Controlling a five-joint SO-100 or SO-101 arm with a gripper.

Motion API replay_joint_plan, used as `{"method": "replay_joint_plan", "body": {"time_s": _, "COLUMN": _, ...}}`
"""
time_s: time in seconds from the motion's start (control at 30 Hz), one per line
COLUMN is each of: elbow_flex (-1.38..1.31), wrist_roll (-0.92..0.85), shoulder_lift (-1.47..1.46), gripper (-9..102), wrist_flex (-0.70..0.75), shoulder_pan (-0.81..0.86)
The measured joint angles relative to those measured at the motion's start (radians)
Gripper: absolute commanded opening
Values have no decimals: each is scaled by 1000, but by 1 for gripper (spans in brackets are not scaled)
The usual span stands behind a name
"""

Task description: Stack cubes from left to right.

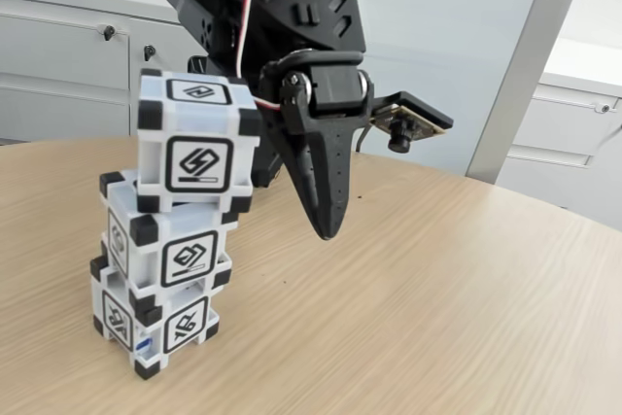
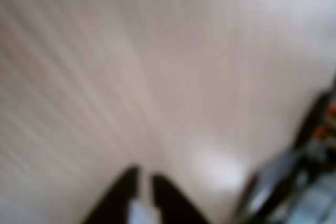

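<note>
- Fixed view shows three white translucent plastic cubes with black corner blocks and black-framed square glyph markers standing in one stack on the pale wood-grain counter (image 1: 418, 308), at the left of the picture.
- The bottom cube (image 1: 155, 323) rests on the counter, with one corner turned toward the camera.
- The middle cube (image 1: 167, 240) sits on it, turned much the same way and shifted slightly.
- The top cube (image 1: 197, 143) sits tilted and offset to the right, overhanging the middle one.
- The black printed tool (image 1: 326, 230) hangs just to the right of the stack, its tips pointing down above the counter and apart from the cubes.
- Red and white wires loop over the black arm (image 1: 262, 7) above it.
- A small camera board (image 1: 408, 123) juts out to the right of the tool.
- White cabinets (image 1: 58, 65) stand behind the counter.
- Wrist view is heavily blurred; the tool's two dark tips (image 2: 143, 179) rise from the lower edge with only a narrow gap between them, holding nothing, above bare wood grain.
</note>
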Motion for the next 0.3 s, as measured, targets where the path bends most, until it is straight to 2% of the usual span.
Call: {"method": "replay_joint_plan", "body": {"time_s": 0.3, "elbow_flex": 0, "wrist_roll": 3, "shoulder_lift": 0, "gripper": 0, "wrist_flex": 0, "shoulder_pan": 0}}
